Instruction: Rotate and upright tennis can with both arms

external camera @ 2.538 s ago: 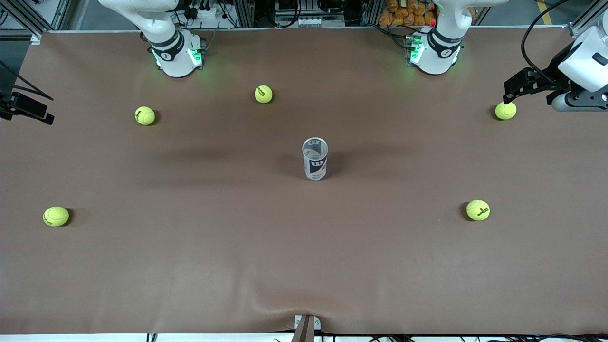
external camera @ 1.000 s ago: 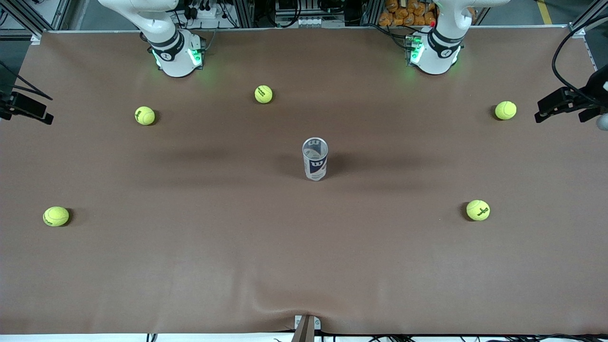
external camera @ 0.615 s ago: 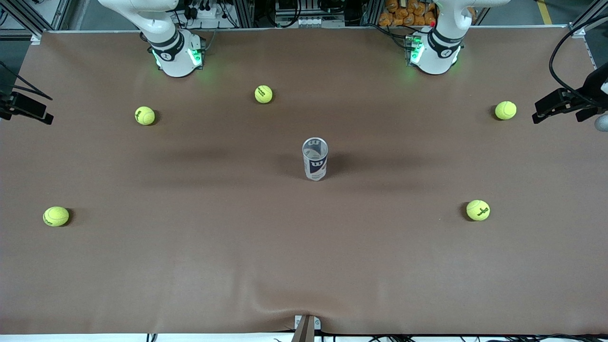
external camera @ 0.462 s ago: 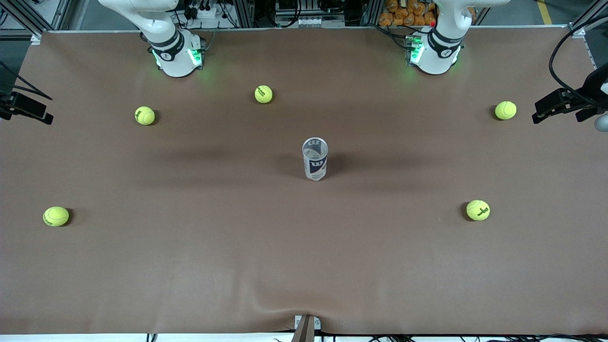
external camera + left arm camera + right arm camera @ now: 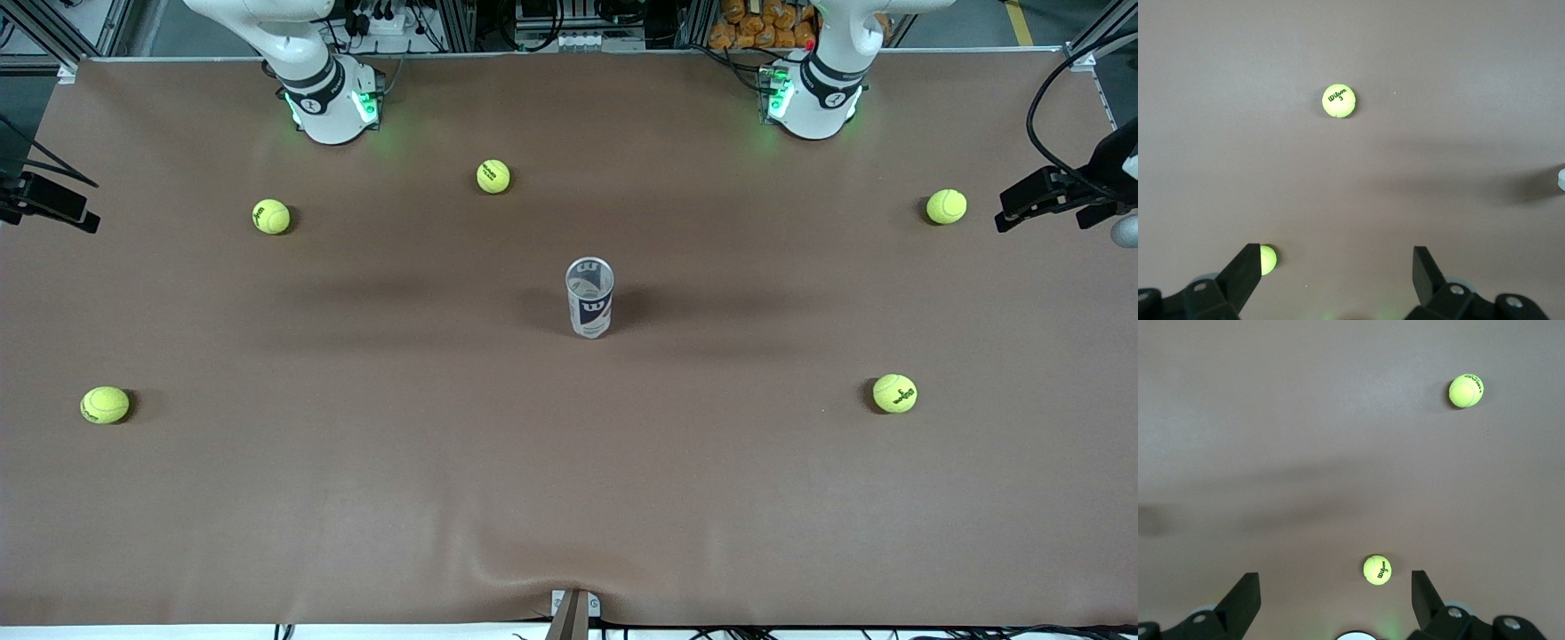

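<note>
You have a brown desk (image 5: 356, 498) with the can (image 5: 589, 298) standing upright at its middle, open end up. Five balls lie well apart from the can: three farther from the front camera than it (image 5: 493, 176) (image 5: 271, 216) (image 5: 946, 206), and two nearer, one toward each end (image 5: 105, 404) (image 5: 894, 393).

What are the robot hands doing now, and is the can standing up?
Left gripper open, right gripper open, both high over the table ends. Tennis can upright mid-table, untouched. Nothing near it.
</note>
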You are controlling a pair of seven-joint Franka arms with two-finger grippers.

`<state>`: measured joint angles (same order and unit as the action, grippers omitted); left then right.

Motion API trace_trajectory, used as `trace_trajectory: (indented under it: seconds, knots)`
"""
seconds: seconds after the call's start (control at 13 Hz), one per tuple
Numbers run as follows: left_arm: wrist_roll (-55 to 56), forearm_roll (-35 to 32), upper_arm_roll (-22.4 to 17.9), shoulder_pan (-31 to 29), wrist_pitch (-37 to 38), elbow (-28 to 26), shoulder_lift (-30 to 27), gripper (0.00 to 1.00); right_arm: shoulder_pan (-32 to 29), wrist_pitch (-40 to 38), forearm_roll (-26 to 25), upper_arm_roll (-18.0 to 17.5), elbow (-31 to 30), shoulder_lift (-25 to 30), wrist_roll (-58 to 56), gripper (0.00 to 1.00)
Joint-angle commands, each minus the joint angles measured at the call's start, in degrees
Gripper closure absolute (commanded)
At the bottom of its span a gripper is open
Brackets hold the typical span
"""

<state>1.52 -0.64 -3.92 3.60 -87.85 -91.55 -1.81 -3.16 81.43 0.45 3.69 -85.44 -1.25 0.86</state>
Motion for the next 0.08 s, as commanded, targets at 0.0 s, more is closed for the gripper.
trace_trajectory:
  seconds: [0.0]
  knots:
    - [0.85, -0.59, 0.14, 0.35, 0.31, 1.02, 0.4, 0.0, 0.35, -0.57, -0.36, 0.18, 0.71, 0.02, 0.72, 0.0]
